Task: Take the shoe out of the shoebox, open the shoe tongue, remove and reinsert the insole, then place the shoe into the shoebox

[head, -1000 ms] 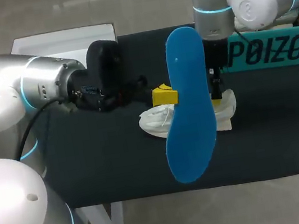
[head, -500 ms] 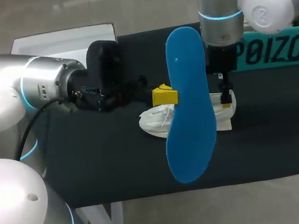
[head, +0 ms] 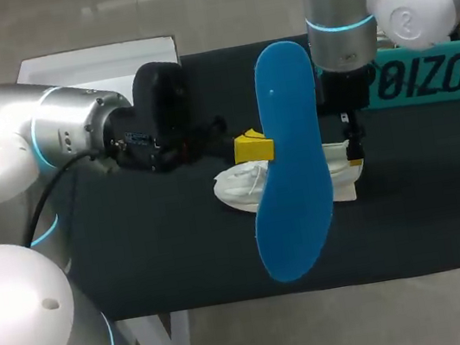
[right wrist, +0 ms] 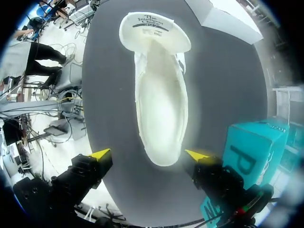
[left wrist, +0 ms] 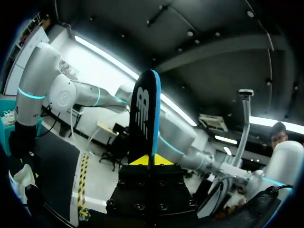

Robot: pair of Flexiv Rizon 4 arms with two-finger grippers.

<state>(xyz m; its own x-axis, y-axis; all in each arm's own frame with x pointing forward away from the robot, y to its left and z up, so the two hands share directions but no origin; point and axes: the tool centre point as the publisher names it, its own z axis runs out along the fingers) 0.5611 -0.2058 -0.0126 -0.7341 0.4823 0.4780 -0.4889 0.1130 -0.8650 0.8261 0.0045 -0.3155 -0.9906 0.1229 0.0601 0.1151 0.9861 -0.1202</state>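
Rightward the right gripper (head: pixel 354 151) has slid, above the shoe (head: pixel 245 186) on the table (head: pixel 164 253). The left gripper (head: pixel 252 147) pinches the blue insole (head: pixel 287 159) upright; its wrist view shows that too. The right wrist view shows jaws wide over the shoe. The bendy insole might fold going in.

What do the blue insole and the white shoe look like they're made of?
The insole: likely foam, matte blue face, dark underside; it stands stiff and thin-edged in the left gripper. The shoe: apparently soft white textile or mesh, smooth pale lining; exact fabric unclear.
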